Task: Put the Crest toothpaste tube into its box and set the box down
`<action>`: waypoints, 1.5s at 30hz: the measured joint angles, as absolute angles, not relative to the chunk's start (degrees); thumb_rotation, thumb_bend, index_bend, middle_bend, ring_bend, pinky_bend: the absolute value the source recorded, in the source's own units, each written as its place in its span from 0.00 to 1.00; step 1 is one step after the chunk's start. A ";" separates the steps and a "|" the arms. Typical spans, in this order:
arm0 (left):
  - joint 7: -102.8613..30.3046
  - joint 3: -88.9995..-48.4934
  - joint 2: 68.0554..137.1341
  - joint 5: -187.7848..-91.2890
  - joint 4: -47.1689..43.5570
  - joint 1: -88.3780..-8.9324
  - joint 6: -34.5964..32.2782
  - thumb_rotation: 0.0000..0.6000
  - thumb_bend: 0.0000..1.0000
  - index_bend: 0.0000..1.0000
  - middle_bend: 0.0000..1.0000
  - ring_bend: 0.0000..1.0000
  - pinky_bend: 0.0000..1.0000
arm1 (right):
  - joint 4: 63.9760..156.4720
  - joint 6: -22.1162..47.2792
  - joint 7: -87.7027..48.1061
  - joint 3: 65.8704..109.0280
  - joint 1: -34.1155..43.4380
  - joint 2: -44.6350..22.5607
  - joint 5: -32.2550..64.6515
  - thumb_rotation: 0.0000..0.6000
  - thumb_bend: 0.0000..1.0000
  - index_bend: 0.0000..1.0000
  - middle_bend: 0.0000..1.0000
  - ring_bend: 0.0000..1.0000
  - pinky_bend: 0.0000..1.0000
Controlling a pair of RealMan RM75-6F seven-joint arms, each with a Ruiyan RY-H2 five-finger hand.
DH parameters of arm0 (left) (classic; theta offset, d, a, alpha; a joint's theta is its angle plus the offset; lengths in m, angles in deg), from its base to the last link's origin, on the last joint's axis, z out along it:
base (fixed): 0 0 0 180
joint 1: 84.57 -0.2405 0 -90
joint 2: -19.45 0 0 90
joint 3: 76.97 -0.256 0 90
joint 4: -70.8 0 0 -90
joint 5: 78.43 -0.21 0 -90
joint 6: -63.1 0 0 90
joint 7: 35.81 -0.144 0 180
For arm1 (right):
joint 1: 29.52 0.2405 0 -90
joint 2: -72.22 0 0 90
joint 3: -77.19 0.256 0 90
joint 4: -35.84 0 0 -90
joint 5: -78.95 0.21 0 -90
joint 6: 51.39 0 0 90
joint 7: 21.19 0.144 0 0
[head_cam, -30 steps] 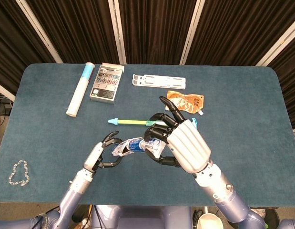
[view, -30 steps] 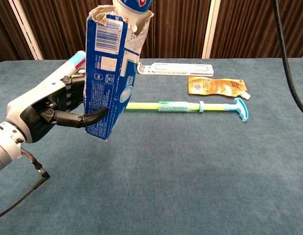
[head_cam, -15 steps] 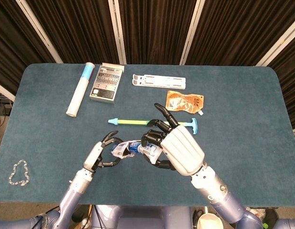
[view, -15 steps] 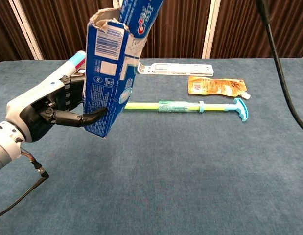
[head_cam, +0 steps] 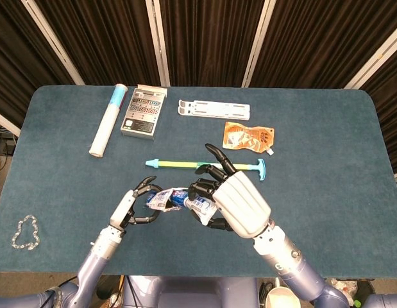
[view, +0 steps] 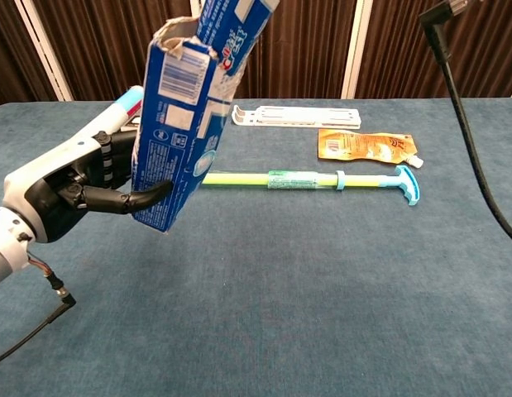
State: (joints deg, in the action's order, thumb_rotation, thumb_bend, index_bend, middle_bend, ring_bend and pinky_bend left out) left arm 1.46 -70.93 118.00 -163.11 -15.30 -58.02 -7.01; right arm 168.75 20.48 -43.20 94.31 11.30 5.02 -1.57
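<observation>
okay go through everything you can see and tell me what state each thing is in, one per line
Box: off the table, tilted, torn top open, tube partly in.
Tube: sticking out of the box top.
Left hand: grips the box.
Right hand: holds the tube end.
Pouch: lying flat, capped.
Green stick: lying flat.
White rack: lying flat.
Roll: lying on its side.

Both arms (head_cam: 294, 273) w/ blue-grey sleeves, silver wrist rings. Left hand (view: 69, 186) & right hand (head_cam: 240, 205): white ribbed backs, black fingers. Thin black cable (view: 40, 327) under left wrist.
</observation>
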 measured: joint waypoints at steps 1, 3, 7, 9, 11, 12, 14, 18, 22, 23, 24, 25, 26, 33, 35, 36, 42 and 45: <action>1.34 -70.87 118.05 -162.77 -15.06 -57.95 -6.62 1.00 0.46 0.42 0.40 0.09 0.07 | 168.80 20.27 -43.33 94.31 11.43 4.95 -1.69 1.00 0.58 0.55 0.70 0.33 0.00; 1.19 -70.74 118.25 -162.13 -14.59 -57.77 -5.87 1.00 0.46 0.42 0.40 0.09 0.07 | 169.05 19.87 -43.85 94.30 11.72 4.67 -1.89 1.00 0.58 0.55 0.70 0.33 0.00; 1.12 -70.71 118.67 -161.75 -13.99 -57.67 -5.40 1.00 0.46 0.42 0.40 0.09 0.07 | 169.41 19.59 -44.58 94.04 11.85 4.29 -2.20 1.00 0.58 0.55 0.70 0.33 0.00; 1.07 -70.66 118.85 -161.66 -13.76 -57.60 -5.22 1.00 0.46 0.42 0.40 0.09 0.07 | 169.53 19.42 -44.99 93.70 11.86 4.01 -2.49 1.00 0.58 0.55 0.70 0.33 0.00; 1.03 -70.63 119.03 -161.65 -13.70 -57.54 -5.15 1.00 0.46 0.42 0.40 0.09 0.07 | 169.57 19.21 -45.23 93.44 11.90 3.74 -2.66 1.00 0.58 0.55 0.70 0.33 0.00; 1.04 -70.64 119.08 -161.75 -13.73 -57.49 -5.14 1.00 0.46 0.42 0.40 0.09 0.07 | 169.53 19.03 -45.46 93.28 11.95 3.59 -2.73 1.00 0.58 0.55 0.70 0.33 0.00; 0.92 -70.65 119.13 -162.03 -13.81 -57.43 -5.20 1.00 0.46 0.42 0.40 0.09 0.07 | 169.39 18.83 -45.86 93.15 12.06 3.26 -2.73 1.00 0.58 0.55 0.70 0.33 0.00; 0.50 -70.59 119.07 -162.31 -14.14 -57.37 -5.44 1.00 0.46 0.42 0.40 0.09 0.07 | 169.30 18.71 -45.94 93.24 12.20 2.83 -2.33 1.00 0.58 0.55 0.70 0.33 0.00; 0.12 -70.76 119.06 -162.38 -14.27 -57.21 -5.05 1.00 0.46 0.42 0.40 0.09 0.07 | 169.34 18.65 -46.10 93.36 12.26 2.77 -2.28 1.00 0.58 0.55 0.70 0.33 0.00; -0.11 -70.86 119.12 -162.44 -14.26 -57.15 -4.93 1.00 0.46 0.42 0.40 0.09 0.07 | 169.36 18.63 -46.15 93.38 12.27 2.76 -2.22 1.00 0.58 0.55 0.70 0.33 0.00; -0.42 -70.98 119.24 -162.54 -14.27 -57.04 -4.76 1.00 0.46 0.42 0.40 0.09 0.07 | 169.40 18.60 -46.25 93.38 12.26 2.75 -2.10 1.00 0.58 0.55 0.70 0.33 0.00; -0.62 -71.03 119.33 -162.61 -14.29 -56.96 -4.67 1.00 0.46 0.42 0.40 0.09 0.07 | 169.45 18.57 -46.35 93.36 12.26 2.75 -2.00 1.00 0.58 0.55 0.70 0.33 0.00; -0.79 -71.03 119.41 -162.64 -14.31 -56.90 -4.64 1.00 0.46 0.42 0.40 0.09 0.07 | 169.49 18.54 -46.45 93.32 12.25 2.76 -1.96 1.00 0.58 0.55 0.70 0.33 0.00; -1.74 -71.13 119.66 -162.53 -14.61 -56.71 -4.25 1.00 0.46 0.42 0.40 0.09 0.07 | 169.48 18.65 -46.81 92.94 11.92 2.66 -2.27 1.00 0.58 0.55 0.70 0.33 0.00; -1.97 -71.18 119.74 -162.38 -14.62 -56.70 -4.12 1.00 0.46 0.42 0.40 0.09 0.07 | 169.36 18.68 -46.77 92.83 11.85 2.56 -2.45 1.00 0.58 0.55 0.70 0.33 0.00; -1.90 -71.17 119.80 -162.28 -14.73 -56.70 -4.06 1.00 0.46 0.42 0.40 0.09 0.07 | 169.31 18.64 -46.72 92.71 11.80 2.50 -2.52 1.00 0.58 0.55 0.70 0.33 0.00; -3.07 -71.41 119.89 -162.83 -15.38 -56.54 -4.12 1.00 0.46 0.42 0.40 0.09 0.07 | 169.02 18.34 -46.50 92.16 11.62 2.20 -2.88 1.00 0.58 0.55 0.70 0.33 0.00; -4.00 -71.40 119.92 -162.97 -15.75 -56.37 -4.06 1.00 0.46 0.43 0.40 0.09 0.07 | 168.82 18.21 -46.47 91.96 11.57 1.98 -2.95 1.00 0.58 0.55 0.70 0.33 0.00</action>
